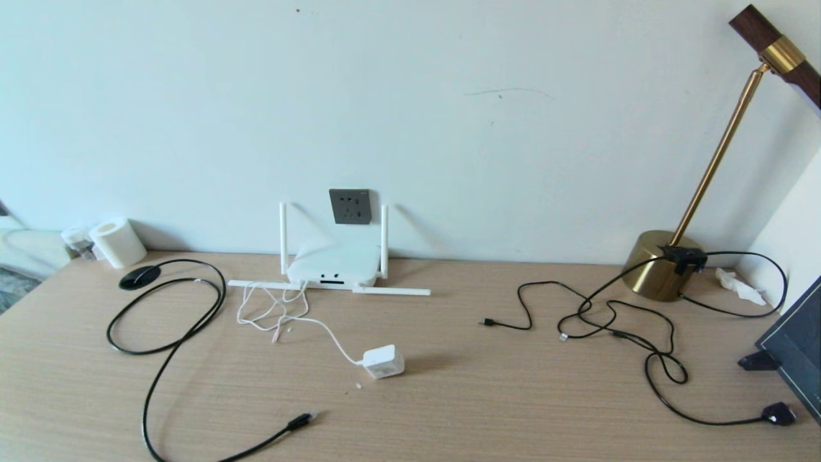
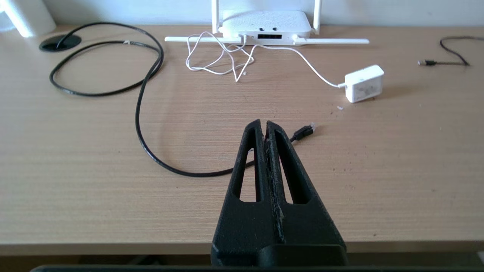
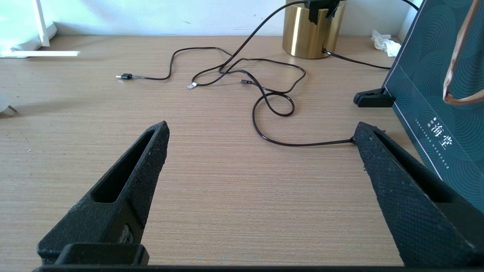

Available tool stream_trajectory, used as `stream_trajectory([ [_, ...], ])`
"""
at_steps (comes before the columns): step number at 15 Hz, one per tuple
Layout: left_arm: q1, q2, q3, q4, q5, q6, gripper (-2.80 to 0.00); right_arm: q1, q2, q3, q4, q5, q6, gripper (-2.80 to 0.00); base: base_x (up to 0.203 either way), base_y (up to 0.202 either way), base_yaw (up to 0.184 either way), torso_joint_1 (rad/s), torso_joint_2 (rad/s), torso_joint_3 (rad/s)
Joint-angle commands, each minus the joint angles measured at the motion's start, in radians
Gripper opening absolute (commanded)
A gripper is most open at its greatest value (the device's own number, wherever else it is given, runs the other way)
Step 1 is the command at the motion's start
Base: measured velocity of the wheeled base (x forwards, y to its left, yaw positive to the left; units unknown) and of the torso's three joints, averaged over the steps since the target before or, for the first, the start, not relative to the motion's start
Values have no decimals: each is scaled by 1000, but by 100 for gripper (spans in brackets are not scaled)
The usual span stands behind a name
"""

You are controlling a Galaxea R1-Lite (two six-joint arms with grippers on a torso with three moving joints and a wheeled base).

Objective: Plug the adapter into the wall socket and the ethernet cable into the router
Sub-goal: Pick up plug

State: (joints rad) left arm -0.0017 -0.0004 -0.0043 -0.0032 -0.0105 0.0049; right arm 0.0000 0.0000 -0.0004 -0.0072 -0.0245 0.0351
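The white adapter (image 1: pixel 383 361) (image 2: pixel 364 83) lies on the desk, its thin white cord running back to the white router (image 1: pixel 333 264) (image 2: pixel 266 26) by the wall. Above the router sits the dark grey wall socket (image 1: pixel 350 206). The black ethernet cable (image 1: pixel 167 350) loops over the left of the desk; its plug (image 1: pixel 301 420) (image 2: pixel 303 132) lies near the front edge. My left gripper (image 2: pixel 264 124) is shut and empty, hovering just short of that plug. My right gripper (image 3: pixel 261 130) is open over bare desk, nothing between its fingers. Neither arm shows in the head view.
A brass lamp base (image 1: pixel 660 264) (image 3: pixel 313 30) stands at the back right with thin black cables (image 1: pixel 616 321) (image 3: pixel 272 94) sprawled before it. A dark green box (image 3: pixel 442 102) (image 1: pixel 798 346) stands at the right edge. A white roll (image 1: pixel 117 242) and a black grommet (image 1: pixel 139 276) sit back left.
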Motion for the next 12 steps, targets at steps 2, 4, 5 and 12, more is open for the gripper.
stream_trajectory([
  [2, -1, 45, -93, 11, -124, 73, -280, 0, 0, -1, 0, -1, 0, 0, 0, 0, 0, 0, 0, 0],
  [4, -14, 208, -217, 23, -227, 87, -280, 0, 0, 0, 0, 0, 0, 0, 0, 0, 0, 0, 0, 0],
  [5, -36, 329, -288, 28, -276, 95, -280, 0, 0, 0, 0, 0, 0, 0, 0, 0, 0, 0, 0, 0],
  [12, -250, 1088, -552, 22, -433, 241, -280, 0, 0, 0, 0, 0, 0, 0, 0, 0, 0, 0, 0, 0],
])
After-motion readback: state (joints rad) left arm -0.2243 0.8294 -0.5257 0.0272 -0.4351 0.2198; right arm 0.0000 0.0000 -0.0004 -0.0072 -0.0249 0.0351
